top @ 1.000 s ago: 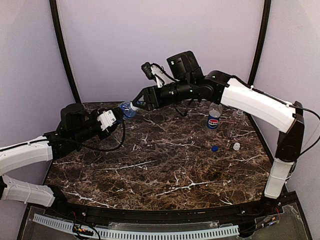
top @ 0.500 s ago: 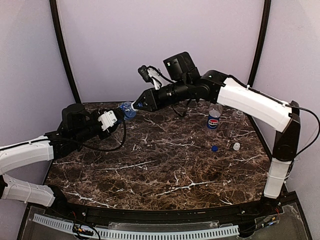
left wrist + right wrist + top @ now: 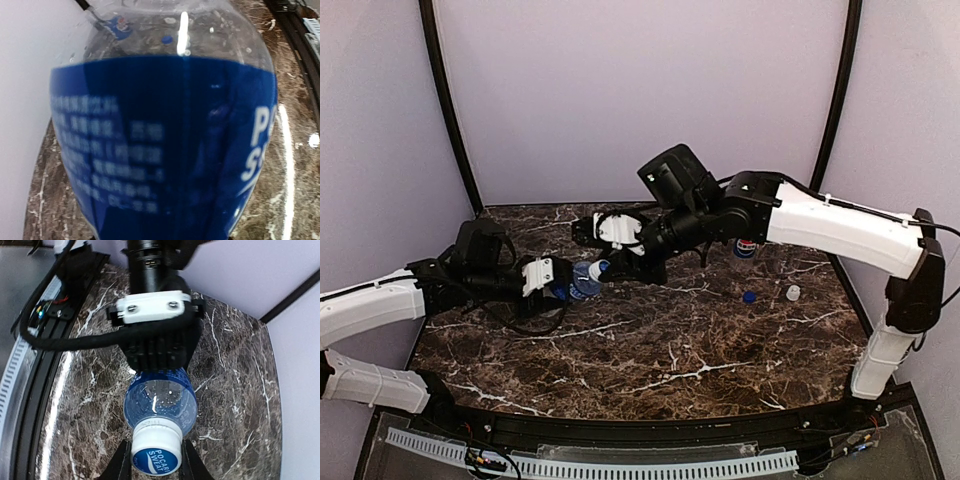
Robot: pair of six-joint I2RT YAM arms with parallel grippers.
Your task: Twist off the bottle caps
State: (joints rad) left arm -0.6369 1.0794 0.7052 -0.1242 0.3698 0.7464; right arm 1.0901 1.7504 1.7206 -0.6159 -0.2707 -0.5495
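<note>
Setting: lilac walls all round, and a dark marble tabletop (image 3: 650, 350) veined in white.
Left end effector (image 3: 157, 360): clamped around the bottom end of the Pocari Sweat bottle (image 3: 159, 402), and it's holding it on its side above the tabletop at left-centre, neck aimed at the right arm.
Right end effector (image 3: 156, 467): clenched on the bottle's cap (image 3: 155, 450), a finger on each side, with the blue Pocari Sweat print facing its wrist camera.
Cap: sits on the bottle's neck.
Left wrist view: blue label fills the frame, the small print blurred.
Loose caps: a dark blue cap (image 3: 748, 296) and a white cap (image 3: 793, 292) lie near each other on the right, well apart from the held bottle.
Pepsi bottle (image 3: 747, 247): upright at the back right, partly hidden behind the right arm.
</note>
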